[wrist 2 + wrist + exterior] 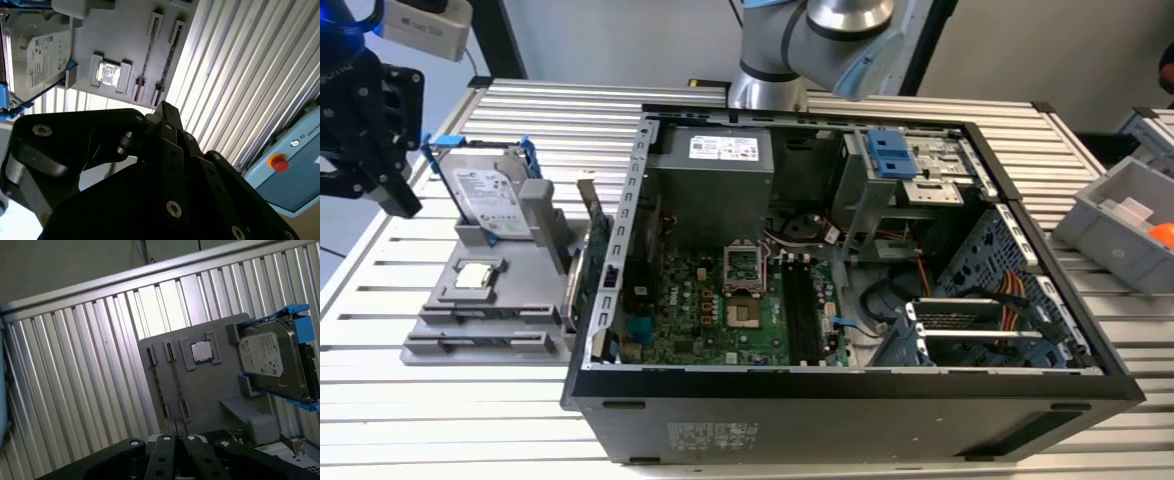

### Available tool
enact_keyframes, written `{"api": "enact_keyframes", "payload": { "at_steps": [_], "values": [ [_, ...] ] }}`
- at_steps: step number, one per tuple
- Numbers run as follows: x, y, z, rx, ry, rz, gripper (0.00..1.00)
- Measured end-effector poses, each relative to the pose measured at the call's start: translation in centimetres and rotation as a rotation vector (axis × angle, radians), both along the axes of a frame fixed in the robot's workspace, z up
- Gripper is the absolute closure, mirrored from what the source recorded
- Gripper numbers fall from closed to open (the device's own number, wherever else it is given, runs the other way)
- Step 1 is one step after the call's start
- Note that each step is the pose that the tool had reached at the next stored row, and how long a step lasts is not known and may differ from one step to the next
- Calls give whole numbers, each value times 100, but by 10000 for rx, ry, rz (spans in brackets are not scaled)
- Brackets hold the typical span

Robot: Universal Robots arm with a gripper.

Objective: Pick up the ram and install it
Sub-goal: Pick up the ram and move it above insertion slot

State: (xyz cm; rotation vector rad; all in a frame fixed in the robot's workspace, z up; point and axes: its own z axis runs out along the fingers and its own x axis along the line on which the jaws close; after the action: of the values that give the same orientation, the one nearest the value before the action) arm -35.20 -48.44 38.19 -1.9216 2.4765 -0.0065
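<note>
Tool [175,436] over the parts holder [210,390], fingers together on nothing.
Below it I see the ram [176,382] standing on edge in the holder's slots, a processor chip [202,351] in its pocket and the hard drive [270,362] upright in its cradle. The open computer case [854,420] sits beyond on the desk [454,420].

A ribbed aluminium table [427,420] stands before a plain grey wall [614,40], brightly and evenly lit.

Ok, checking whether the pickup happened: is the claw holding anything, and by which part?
Nothing, as far as shows: the claw hangs clear above the grey tray, and the ram sits edge-up in its slot there.
</note>
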Motion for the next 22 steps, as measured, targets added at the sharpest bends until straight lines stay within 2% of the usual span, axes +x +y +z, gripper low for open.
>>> {"api": "enact_keyframes", "payload": {
  "at_steps": [1,2,3,5,11,17,19,22],
  "values": [
    [0,0,-2,0,-103,92,100],
    [0,0,-5,4,-157,187,100],
    [-1,0,-8,28,-165,309,100],
    [-1,1,-13,61,-164,647,100],
    [-2,0,-18,72,-161,1742,100],
    [-15,0,-23,79,-158,2644,100],
    [-28,0,-25,80,-156,2879,100],
    [-65,0,-26,83,-156,2979,100]
  ]
}}
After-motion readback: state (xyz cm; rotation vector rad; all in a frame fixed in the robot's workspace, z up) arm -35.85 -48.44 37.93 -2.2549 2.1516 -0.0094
